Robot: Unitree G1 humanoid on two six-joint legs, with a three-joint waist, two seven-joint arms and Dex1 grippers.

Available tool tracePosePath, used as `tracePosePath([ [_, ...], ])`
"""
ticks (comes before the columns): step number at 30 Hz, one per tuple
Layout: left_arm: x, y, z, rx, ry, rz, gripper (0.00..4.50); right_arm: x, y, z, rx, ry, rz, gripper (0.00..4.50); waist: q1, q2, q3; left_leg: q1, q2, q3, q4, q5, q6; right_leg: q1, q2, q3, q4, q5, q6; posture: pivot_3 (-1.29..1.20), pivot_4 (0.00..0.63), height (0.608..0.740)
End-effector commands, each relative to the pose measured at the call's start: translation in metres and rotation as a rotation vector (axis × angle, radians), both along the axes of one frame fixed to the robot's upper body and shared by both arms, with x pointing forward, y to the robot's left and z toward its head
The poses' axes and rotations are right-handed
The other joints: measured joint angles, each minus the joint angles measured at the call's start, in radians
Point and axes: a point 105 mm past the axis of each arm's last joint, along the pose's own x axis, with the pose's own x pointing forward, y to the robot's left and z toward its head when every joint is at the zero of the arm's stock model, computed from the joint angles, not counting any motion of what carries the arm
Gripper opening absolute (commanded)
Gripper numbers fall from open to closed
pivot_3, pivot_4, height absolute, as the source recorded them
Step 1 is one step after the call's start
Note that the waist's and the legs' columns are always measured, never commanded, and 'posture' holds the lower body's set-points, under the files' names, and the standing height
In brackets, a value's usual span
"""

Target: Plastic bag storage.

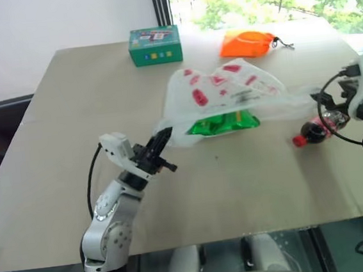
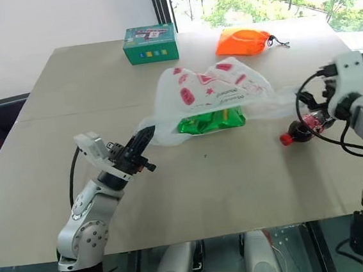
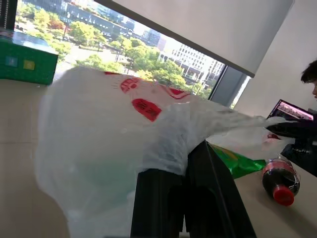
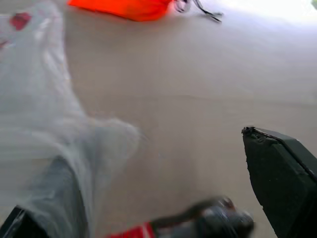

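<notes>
The plastic bag [image 1: 222, 90], translucent white with red prints, lies billowed in the middle of the table. My left gripper [image 1: 161, 140] is shut on the bag's near-left end, and in the left wrist view the film bunches over its fingers [image 3: 168, 198]. A thin stretched tail of the bag runs right to my right gripper [image 2: 312, 101]. That gripper stands open; in the right wrist view the film drapes over one finger while the other finger [image 4: 277, 183] is bare. A shiny green snack packet [image 1: 222, 124] shows through the bag's near side.
A dark bottle with a red cap [image 1: 315, 129] lies on the table just below my right gripper. At the far edge sit an orange drawstring pouch [image 1: 246, 43] and a green box [image 1: 155, 45]. The table's front edge [image 1: 242, 230] is close.
</notes>
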Motion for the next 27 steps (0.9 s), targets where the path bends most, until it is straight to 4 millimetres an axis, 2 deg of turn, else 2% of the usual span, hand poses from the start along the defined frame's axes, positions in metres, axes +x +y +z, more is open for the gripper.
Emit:
tracePosePath([
  [1, -0.002, -0.003, 0.005, -0.007, -0.037, 0.005, 0.0, -0.016, -0.009, 0.016, 0.039, -0.067, -0.112, 4.41, -0.003, 0.0, 0.0, 0.0, 0.0, 0.0, 0.0, 0.0, 0.0, 0.0, 0.0, 0.0, 0.0, 0.0, 0.0, 0.0, 0.15, 0.74],
  [3, -0.002, -0.008, 0.003, -0.008, -0.034, -0.001, 0.0, -0.017, 0.01, 0.014, 0.075, -0.085, -0.03, 4.41, -0.009, 0.0, 0.0, 0.001, 0.0, 0.001, 0.0, 0.0, 0.0, 0.0, 0.0, 0.001, 0.0, 0.0, 0.0, 0.0, 0.15, 0.74],
  [7, -0.004, -0.017, 0.002, -0.012, -0.03, -0.028, 0.0, -0.022, 0.046, 0.012, 0.034, -0.09, 0.19, 4.41, -0.009, 0.0, 0.0, 0.001, 0.0, 0.0, 0.0, 0.0, 0.0, 0.0, 0.001, 0.0, 0.0, 0.0, 0.0, 0.0, 0.15, 0.74],
  [10, -0.004, -0.019, 0.0, -0.011, -0.028, -0.031, 0.0, -0.039, 0.078, 0.009, 0.005, -0.054, 0.446, 4.41, -0.009, 0.0, 0.0, 0.001, 0.0, 0.0, 0.0, 0.0, 0.001, 0.0, 0.001, 0.001, 0.0, 0.0, 0.0, 0.0, 0.15, 0.74],
  [13, -0.005, -0.022, 0.0, -0.019, -0.025, -0.033, 0.0, -0.049, 0.085, 0.012, -0.033, -0.062, 0.565, 4.41, -0.007, 0.0, 0.0, 0.001, 0.0, -0.001, 0.0, 0.0, 0.001, 0.0, 0.001, 0.0, 0.0, 0.0, 0.0, 0.0, 0.15, 0.74],
  [16, -0.006, -0.026, 0.0, -0.026, -0.02, -0.039, 0.0, -0.063, 0.077, 0.015, -0.098, -0.04, 0.656, 4.41, -0.003, -0.001, 0.0, 0.001, -0.001, -0.001, 0.001, 0.0, 0.001, 0.002, 0.001, 0.0, -0.001, 0.0, 0.0, 0.0, 0.15, 0.74],
  [21, -0.005, -0.029, -0.001, -0.035, -0.017, -0.045, 0.0, -0.078, 0.055, 0.017, -0.156, 0.005, 0.695, 4.41, 0.002, -0.001, 0.0, 0.001, -0.001, -0.001, 0.002, -0.001, 0.001, 0.003, 0.001, -0.001, -0.002, 0.0, 0.0, 0.0, 0.15, 0.74],
  [24, -0.002, -0.03, 0.0, -0.035, -0.019, -0.046, 0.0, -0.083, 0.04, 0.033, -0.051, -0.07, 0.688, 4.41, 0.001, -0.001, 0.001, 0.002, -0.001, -0.001, 0.002, 0.0, 0.001, 0.003, 0.001, 0.0, -0.001, 0.0, 0.0, 0.0, 0.15, 0.74],
  [27, 0.001, -0.029, 0.001, -0.032, -0.025, -0.044, 0.0, -0.076, 0.008, 0.044, 0.059, -0.166, 0.546, 4.41, 0.003, -0.002, 0.001, 0.003, -0.001, -0.002, 0.002, 0.0, 0.001, 0.004, 0.001, -0.001, -0.001, 0.0, 0.0, 0.0, 0.15, 0.74],
])
